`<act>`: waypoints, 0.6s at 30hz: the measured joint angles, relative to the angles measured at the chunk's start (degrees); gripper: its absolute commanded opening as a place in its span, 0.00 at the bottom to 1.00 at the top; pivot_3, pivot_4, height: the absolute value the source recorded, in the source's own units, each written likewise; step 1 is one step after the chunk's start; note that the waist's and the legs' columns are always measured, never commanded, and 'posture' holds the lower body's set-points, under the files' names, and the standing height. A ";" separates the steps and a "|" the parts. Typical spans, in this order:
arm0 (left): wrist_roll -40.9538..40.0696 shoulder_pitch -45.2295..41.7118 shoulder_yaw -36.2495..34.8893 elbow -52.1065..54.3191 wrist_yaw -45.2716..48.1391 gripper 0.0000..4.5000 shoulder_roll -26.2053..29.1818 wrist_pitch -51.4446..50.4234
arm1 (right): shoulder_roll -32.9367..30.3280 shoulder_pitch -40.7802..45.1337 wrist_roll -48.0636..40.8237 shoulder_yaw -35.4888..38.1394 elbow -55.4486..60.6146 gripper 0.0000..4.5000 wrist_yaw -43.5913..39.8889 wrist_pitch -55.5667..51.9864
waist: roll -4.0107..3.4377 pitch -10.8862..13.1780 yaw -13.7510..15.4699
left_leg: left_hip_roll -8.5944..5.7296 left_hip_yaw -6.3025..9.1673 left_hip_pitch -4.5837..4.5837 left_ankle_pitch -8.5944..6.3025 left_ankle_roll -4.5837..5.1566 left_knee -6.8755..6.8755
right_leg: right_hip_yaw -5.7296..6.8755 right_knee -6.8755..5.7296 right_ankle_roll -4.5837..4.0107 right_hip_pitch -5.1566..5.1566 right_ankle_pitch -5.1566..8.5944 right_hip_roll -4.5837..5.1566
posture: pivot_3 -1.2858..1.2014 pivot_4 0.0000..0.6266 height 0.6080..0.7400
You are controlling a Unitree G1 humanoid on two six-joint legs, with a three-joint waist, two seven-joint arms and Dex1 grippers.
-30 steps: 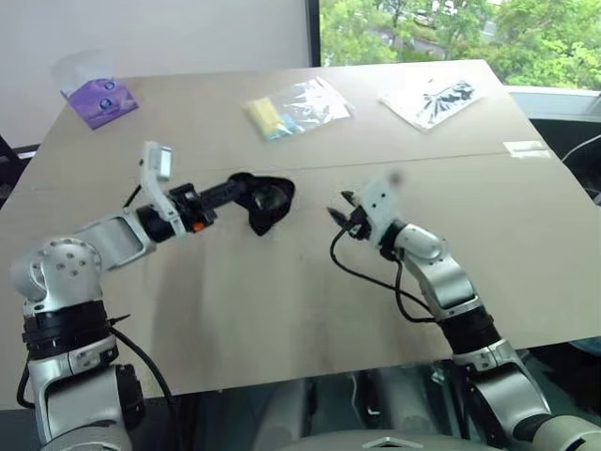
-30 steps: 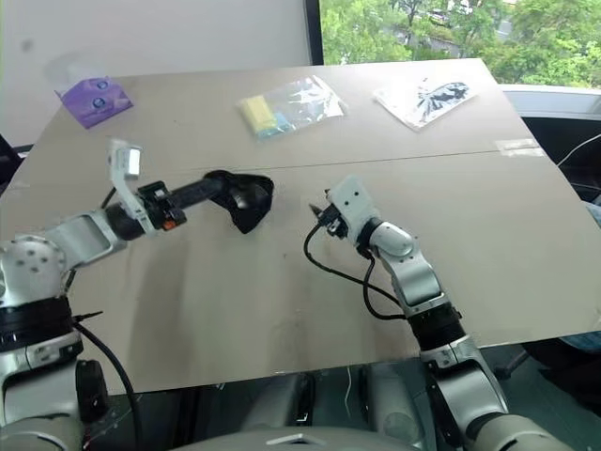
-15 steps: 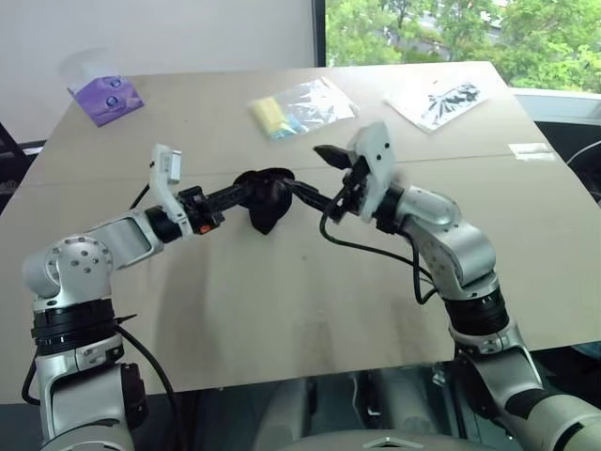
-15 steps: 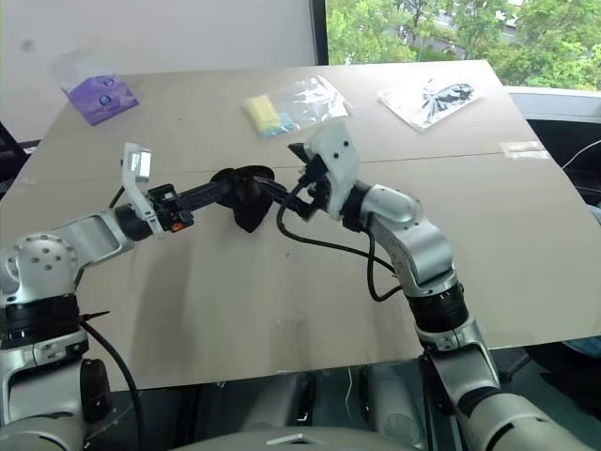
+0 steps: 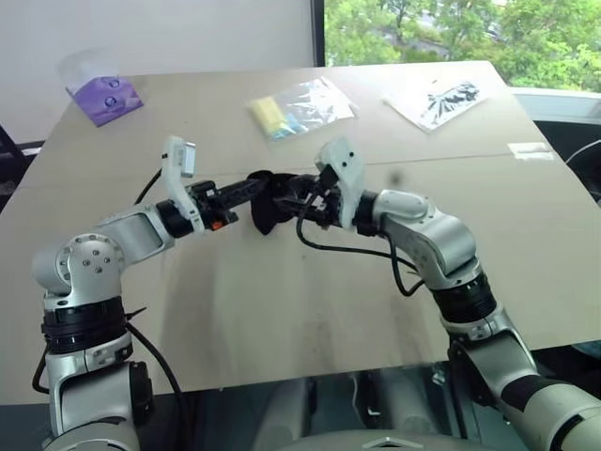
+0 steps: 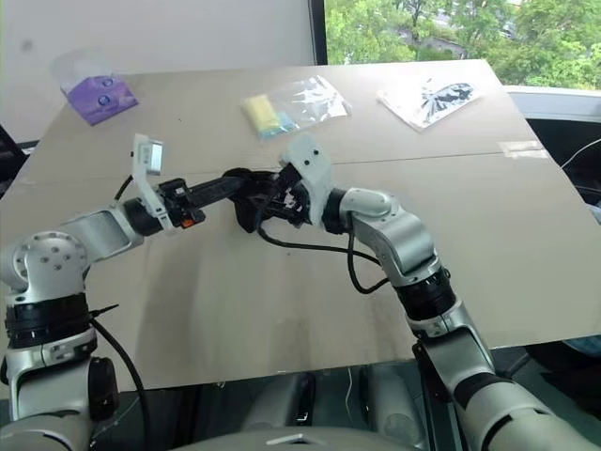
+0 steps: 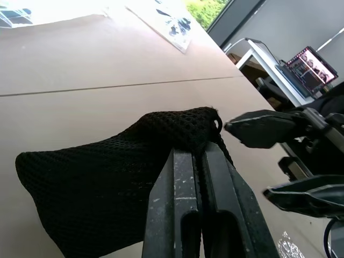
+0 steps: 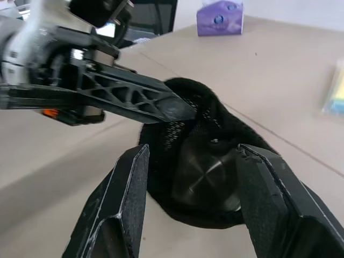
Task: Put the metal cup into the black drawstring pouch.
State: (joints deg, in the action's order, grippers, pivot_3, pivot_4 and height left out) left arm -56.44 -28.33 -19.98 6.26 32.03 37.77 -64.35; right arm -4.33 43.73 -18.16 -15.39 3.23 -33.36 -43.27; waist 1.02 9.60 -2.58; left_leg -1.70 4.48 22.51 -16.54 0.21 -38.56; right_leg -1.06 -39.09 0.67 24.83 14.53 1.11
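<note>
Behind the wide tan table (image 5: 282, 310) a window shows green trees, and along the table's far side lie a purple tissue pack (image 5: 103, 97), a clear bag with something yellow in it (image 5: 299, 105) and another clear bag with dark contents (image 5: 439, 100). Over the middle of the table the left gripper (image 7: 198, 161) holds the black drawstring pouch (image 7: 102, 177) up off the surface, its two fingers pressed together on the fabric at the rim of the pouch's mouth (the mesh bunches up right at the fingertips). From the other side the right gripper (image 8: 188, 161) faces the pouch with its fingers apart, one on each side of the mouth and holding nothing. Between those fingers, the right wrist view looks straight into the pouch, where the metal cup (image 8: 207, 174) sits inside, its shiny round face catching the light against the dark mesh. Seen from the head, both grippers meet at the pouch, well clear of the bags at the far edge.
</note>
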 measured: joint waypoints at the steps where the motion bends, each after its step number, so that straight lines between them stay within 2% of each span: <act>1: -0.04 0.13 0.02 0.47 -0.01 0.00 -0.06 -0.01 | 0.17 0.24 -0.01 -0.01 -0.70 0.57 -0.03 -0.12 | 0.00 0.00 0.02 | 0.00 0.01 0.00 0.00 0.00 0.00 | 0.01 -0.01 0.00 0.00 0.00 0.00 | 0.52 0.24 1.00; 18: -0.12 4.93 0.06 6.00 1.36 0.00 -0.22 0.13 | 2.78 1.97 3.01 -1.65 -8.61 0.57 -0.33 3.47 | 0.00 0.00 0.07 | 0.00 0.01 0.00 0.00 0.00 0.00 | 0.01 0.01 0.00 0.00 0.00 0.00 | 0.52 0.24 1.00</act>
State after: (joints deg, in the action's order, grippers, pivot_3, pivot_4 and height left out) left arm -56.55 -23.40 -19.92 12.25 33.38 37.55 -64.22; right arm -1.55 45.71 -15.15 -17.04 -5.38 -33.69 -39.80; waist 1.02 9.60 -2.51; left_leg -1.71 4.48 22.51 -16.54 0.21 -38.56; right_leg -1.05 -39.08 0.67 24.82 14.53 1.11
